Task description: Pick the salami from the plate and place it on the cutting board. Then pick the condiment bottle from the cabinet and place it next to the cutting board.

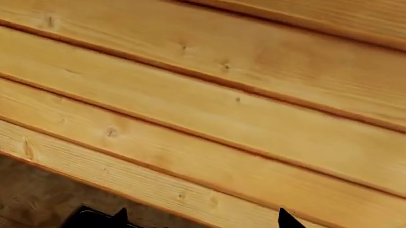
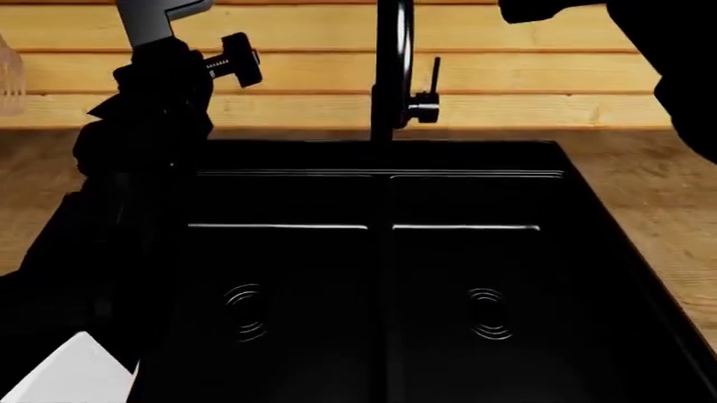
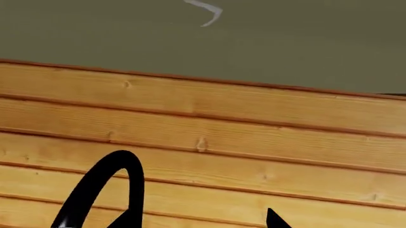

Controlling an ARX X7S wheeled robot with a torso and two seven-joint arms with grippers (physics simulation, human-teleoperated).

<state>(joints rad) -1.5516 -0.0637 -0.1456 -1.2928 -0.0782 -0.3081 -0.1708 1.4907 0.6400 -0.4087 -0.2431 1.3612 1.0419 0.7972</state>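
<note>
With both arms raised before a plank wall (image 2: 538, 75) above a black double sink (image 2: 381, 277) and faucet (image 2: 392, 67), both pincers are open, and salami, plate, cutting board and condiment bottle are nowhere appearing, suggesting the task is barely beginning.

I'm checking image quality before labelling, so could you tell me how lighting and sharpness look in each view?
Head view: the sink is almost pure black, its basins shown only by thin highlights, and the left arm is a silhouette. Left wrist view: evenly lit, slightly soft wall planks. Right wrist view: even light, with the faucet a flat black arc.
</note>
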